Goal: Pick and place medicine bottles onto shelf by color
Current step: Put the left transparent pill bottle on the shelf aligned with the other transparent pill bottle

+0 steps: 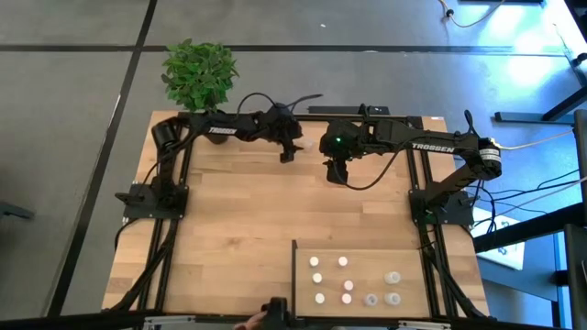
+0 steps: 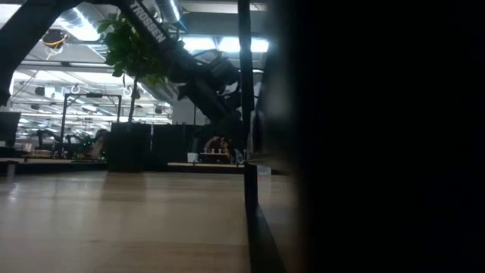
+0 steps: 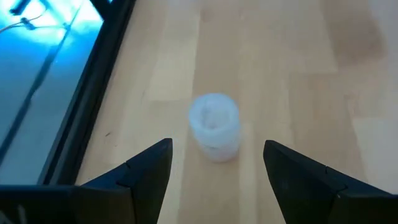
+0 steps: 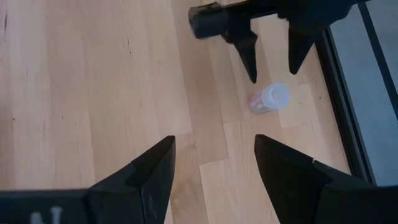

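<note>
A translucent grey medicine bottle (image 3: pixel 214 126) stands upright on the planked tabletop (image 1: pixel 238 211), near the table's far edge, with a pale rounded cap and a cloudy body. It sits ahead of my left gripper (image 3: pixel 214 177), whose fingers (image 3: pixel 149 171) stand wide apart, empty, clear of the bottle on either side. In my right wrist view the same bottle (image 4: pixel 270 98) lies just beyond the left gripper's tips, close to the black frame rail (image 4: pixel 345 93) that borders the table. My right gripper (image 4: pixel 214 171) hovers beside the left one, fingers spread and holding nothing, with bare wood below it. The shelf (image 1: pixel 385 312), a pale panel with a black edge strip, lies at the near right corner, well apart from both grippers, and carries white-capped bottles (image 1: pixel 317 279) on one side, translucent ones (image 1: pixel 393 277) on the other. A potted plant (image 1: pixel 199 75) stands at the far left corner.
</note>
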`<state>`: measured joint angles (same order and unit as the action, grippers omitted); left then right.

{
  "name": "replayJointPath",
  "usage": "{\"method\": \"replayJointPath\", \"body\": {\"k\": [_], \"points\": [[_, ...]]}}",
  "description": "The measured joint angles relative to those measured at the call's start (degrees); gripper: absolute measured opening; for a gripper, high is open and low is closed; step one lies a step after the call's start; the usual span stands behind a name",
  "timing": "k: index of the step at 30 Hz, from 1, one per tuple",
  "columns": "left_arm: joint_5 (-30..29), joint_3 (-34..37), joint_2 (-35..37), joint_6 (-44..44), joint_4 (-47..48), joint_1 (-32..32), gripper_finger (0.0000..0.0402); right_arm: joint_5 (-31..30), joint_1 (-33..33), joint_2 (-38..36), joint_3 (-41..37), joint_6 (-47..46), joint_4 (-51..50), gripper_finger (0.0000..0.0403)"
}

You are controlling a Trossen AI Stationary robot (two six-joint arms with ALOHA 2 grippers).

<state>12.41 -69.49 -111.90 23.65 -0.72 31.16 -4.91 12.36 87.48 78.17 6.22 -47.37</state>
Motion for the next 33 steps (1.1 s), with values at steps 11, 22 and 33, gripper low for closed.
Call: {"method": "replayJointPath", "body": {"k": [11, 22, 33], "points": [[13.42, -0.04, -3.24, 1.38, -2.04, 5.06, 0.0247, 0.00, -0.02, 0.00, 0.00, 0.02, 0.12, 0.0222], [17.18, -0.04, -3.87, 6.63, -9.82, 4.69, 0.0247, -0.02, 0.00, 0.00, 0.00, -0.09, 0.50, 0.0222], [16.32, -0.02, -4.61, 7.73, -9.40, 4.94, 0.0247, -0.02, 0.00, 0.00, 0.00, -0.11, 1.49, 0.0222]]}}
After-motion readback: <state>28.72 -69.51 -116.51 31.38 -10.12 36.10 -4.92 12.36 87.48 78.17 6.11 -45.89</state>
